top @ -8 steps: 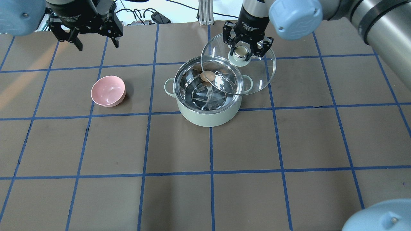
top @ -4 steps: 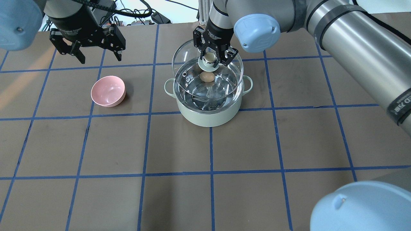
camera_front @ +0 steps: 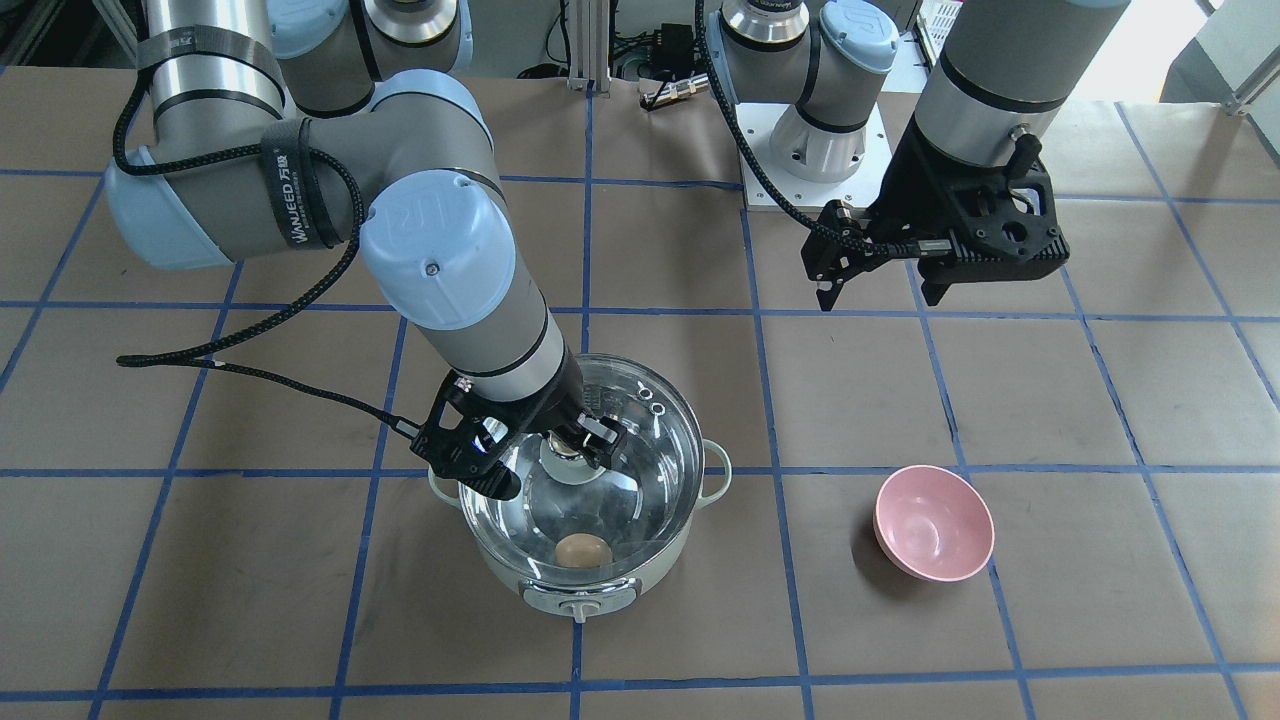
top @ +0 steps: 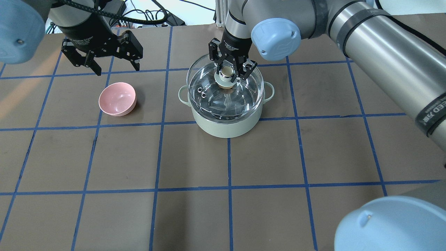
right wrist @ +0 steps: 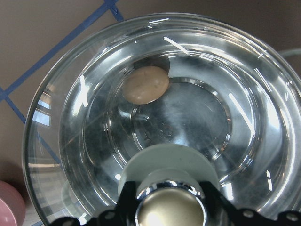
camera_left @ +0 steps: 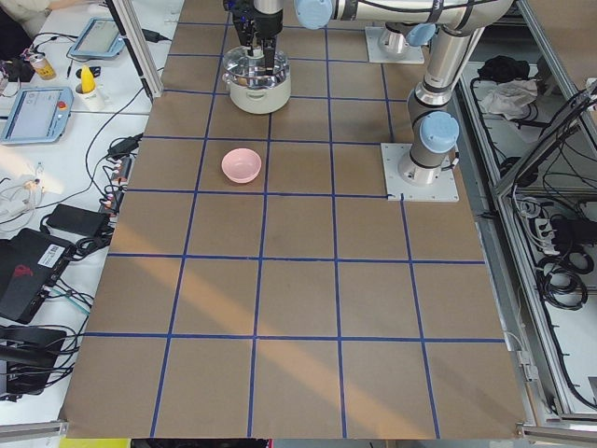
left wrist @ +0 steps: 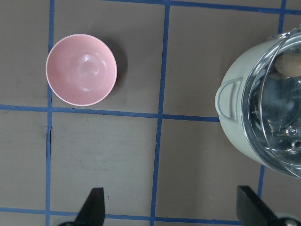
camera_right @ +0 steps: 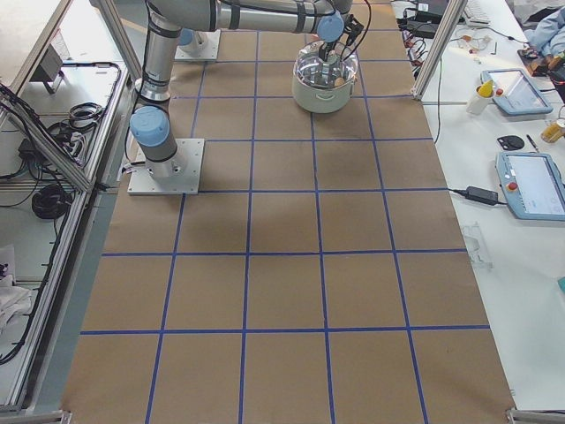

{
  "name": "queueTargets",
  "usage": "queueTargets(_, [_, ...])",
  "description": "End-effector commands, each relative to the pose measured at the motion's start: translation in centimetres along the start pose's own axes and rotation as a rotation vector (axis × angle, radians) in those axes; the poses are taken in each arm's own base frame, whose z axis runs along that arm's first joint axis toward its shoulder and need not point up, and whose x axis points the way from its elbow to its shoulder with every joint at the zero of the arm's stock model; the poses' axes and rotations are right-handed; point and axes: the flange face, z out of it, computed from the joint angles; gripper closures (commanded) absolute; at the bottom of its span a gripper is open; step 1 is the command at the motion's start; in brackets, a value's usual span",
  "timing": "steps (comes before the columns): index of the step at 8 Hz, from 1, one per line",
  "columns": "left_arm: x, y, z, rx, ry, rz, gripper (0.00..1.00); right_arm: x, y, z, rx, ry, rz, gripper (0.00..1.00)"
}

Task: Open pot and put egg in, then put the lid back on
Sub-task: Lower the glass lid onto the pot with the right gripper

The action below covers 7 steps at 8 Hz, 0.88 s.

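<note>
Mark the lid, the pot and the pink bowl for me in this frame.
lid (top: 208, 79): overhead view, on the clear glass left of its knob.
pot (top: 226, 129): overhead view, on its green outer wall.
pink bowl (top: 117, 99): overhead view, on its inside.

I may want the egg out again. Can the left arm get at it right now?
Probably not. The egg lies inside the pot, and the lid covers the opening, with the right gripper shut on its knob. The left gripper hangs open near the bowl.
</note>
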Motion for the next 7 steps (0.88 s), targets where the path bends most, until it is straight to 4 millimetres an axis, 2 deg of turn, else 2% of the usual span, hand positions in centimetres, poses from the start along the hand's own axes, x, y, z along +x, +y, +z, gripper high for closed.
queueTargets(1, [-0.2, -0.5, 1.0, -0.022, -0.002, -0.005, 0.0, 0.1, 0.0, 0.4, -0.009, 0.009, -0.003, 1.0])
queueTargets(3, [-0.3, -0.4, 1.1, -0.025, -0.013, 0.076, 0.0, 0.1, 0.3, 0.6, -0.017, 0.009, -0.005, 1.0])
queueTargets(7, [-0.2, -0.5, 1.2, -0.026, -0.01, 0.083, 0.0, 0.4, 0.2, 1.7, -0.038, 0.003, -0.007, 1.0])
